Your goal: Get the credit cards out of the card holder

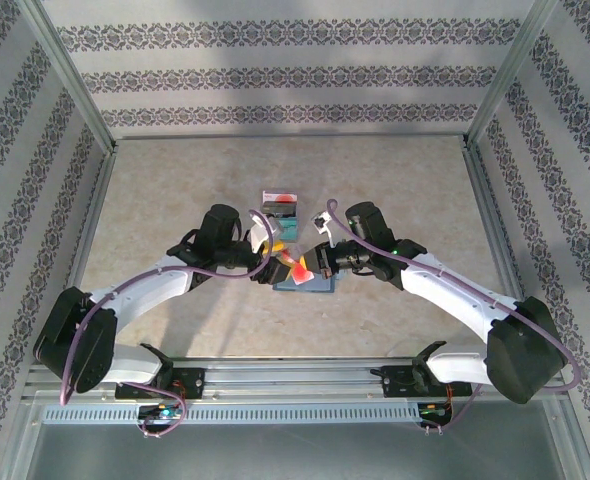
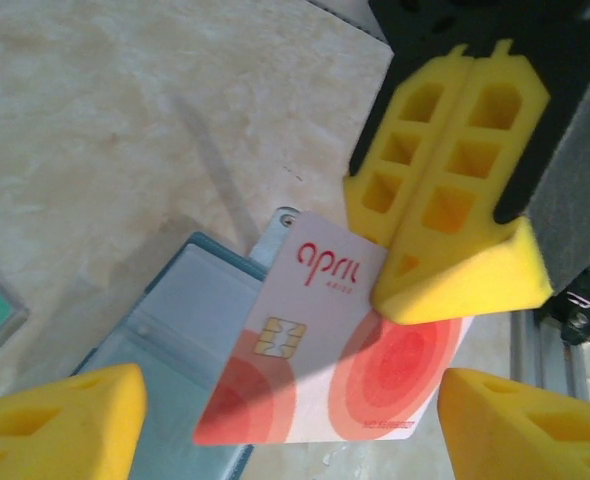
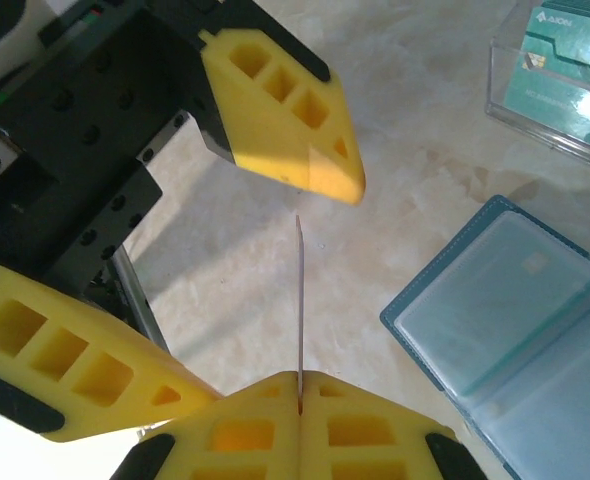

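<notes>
Right gripper (image 3: 300, 415) clamped on red-white card (image 2: 325, 350), held above open wallet (image 3: 535, 400) (teal card (image 3: 495, 310) in pocket). Left gripper (image 2: 290, 400) fingers apart, flanking card, untouching. Wallet flat on table (image 2: 95, 120).

Bright, even light falls from above; the table (image 1: 175, 200) looks pale and slightly washed out, with soft, faint shadows. In the left wrist view a diagonal shadow edge crosses the card (image 2: 325, 360), a thin dark shadow streaks the tabletop, and the left fingers (image 2: 60, 425) at the bottom corners are blurred. In the right wrist view the holder (image 3: 515, 340) shows a faint sheen.
</notes>
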Available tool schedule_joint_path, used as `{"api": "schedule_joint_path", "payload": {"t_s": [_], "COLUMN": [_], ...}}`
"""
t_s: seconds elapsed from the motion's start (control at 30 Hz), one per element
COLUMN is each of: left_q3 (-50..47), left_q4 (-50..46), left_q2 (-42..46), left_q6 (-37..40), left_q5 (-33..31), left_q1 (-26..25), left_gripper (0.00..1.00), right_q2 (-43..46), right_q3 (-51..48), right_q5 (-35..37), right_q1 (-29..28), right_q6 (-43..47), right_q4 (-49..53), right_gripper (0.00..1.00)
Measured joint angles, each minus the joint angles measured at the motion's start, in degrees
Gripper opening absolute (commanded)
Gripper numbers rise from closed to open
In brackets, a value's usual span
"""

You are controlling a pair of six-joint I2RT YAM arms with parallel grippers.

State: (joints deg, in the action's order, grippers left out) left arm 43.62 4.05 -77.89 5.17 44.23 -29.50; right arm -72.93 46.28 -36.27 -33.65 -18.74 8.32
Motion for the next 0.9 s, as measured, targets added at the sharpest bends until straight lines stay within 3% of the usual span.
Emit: {"api": "schedule_joint_path", "payload": {"t_s": [0.2, 0.37, 0.67, 0.77, 0.9], "left_q3": [0.2, 0.3, 0.4, 0.5, 0.8], "left_q4": [0.3, 0.6, 2.0, 2.2, 2.6], "left_q2": [-0.9, -0.9, -1.2, -1.3, -1.6], "left_q6": [0.4, 0.2, -2.4, -3.1, -3.9], "left_q5": [4.5, 7.6, 13.4, 14.9, 16.1], "left_q1": [0.0, 0.3, 1.8, 1.9, 1.9], "left_gripper": [0.65, 0.37, 0.08, 0.00, 0.00], "right_q2": [0.8, 2.1, 2.4, 2.4, 2.6], "right_q3": [0.0, -0.7, -1.6, -1.8, -2.3], "right_q5": [-2.3, -5.0, -6.8, -7.5, -7.7], "right_q1": [0.0, 0.0, 1.0, 1.5, 2.1], "right_q6": [0.8, 1.4, 2.5, 2.7, 2.4], "right_q4": [-0.9, -2.4, -4.0, -4.3, -5.3], "right_gripper": [0.00, 0.00, 0.01, 0.06, 0.27]}}
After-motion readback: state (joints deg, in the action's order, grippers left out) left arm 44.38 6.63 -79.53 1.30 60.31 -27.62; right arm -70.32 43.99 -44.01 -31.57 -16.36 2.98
